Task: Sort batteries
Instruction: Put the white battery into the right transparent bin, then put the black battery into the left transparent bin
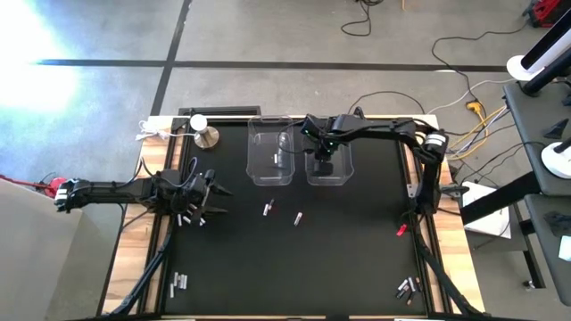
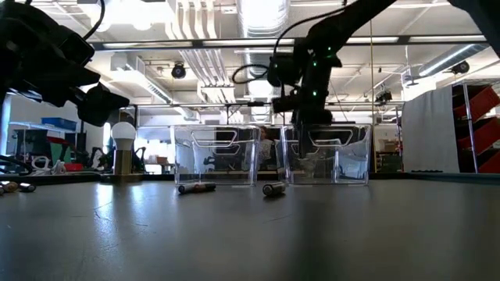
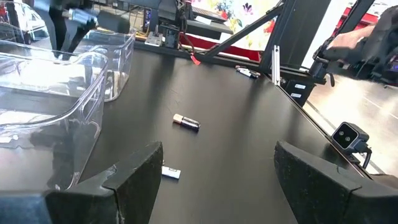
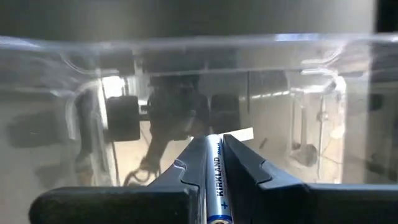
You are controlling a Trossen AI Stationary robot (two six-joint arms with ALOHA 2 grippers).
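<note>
Battery [image 4: 214, 180] clamped above bin [image 1: 328, 164].

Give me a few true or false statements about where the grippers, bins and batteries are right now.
1. The right gripper is shut on a battery over the right bin. True.
2. The left gripper holds a battery. False: it is open and empty.
3. Two clear bins stand side by side, the left bin next to the right one. True.
4. No batteries lie on the table. False: loose batteries lie in front of the bins.
</note>
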